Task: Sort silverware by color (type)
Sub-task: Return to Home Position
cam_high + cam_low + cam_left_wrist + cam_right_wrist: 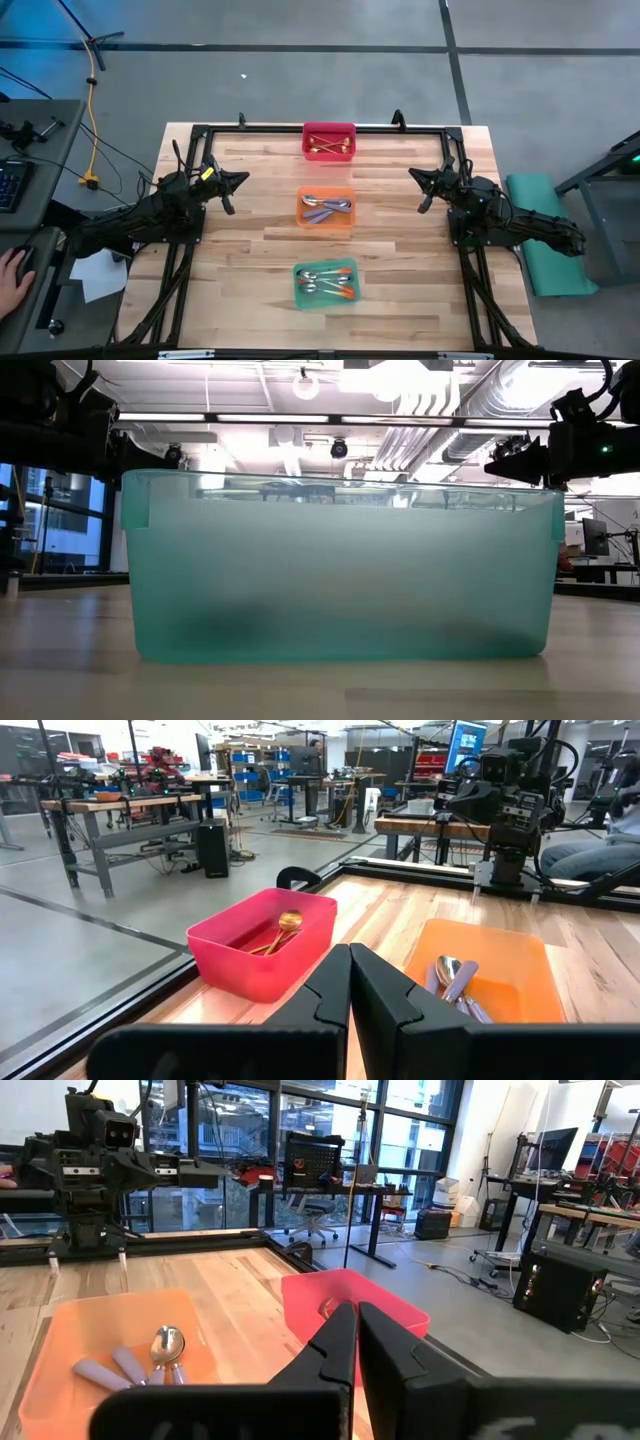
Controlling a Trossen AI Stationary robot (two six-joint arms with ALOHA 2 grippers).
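Gold spoons (328, 147), red bin (329, 126) — purple-handled spoons (325, 208), orange bin (326, 190) — orange-handled spoons (332, 284), green bin (297, 285)

High view: spoons (327, 284) in green bin (326, 305) too small to count. Low view: bin's frosted wall blurs them to dark smudges. Person's hand (12, 272), far left of bin, cut off by pic edge.

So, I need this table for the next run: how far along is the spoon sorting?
Sorting looks done: gold spoons lie in the red plastic bin, purple-handled spoons in the orange bin, orange-handled spoons in the green bin. In hand: nothing; the left pincer and right pincer are shut and empty, out at either side. Left: seemingly nothing.
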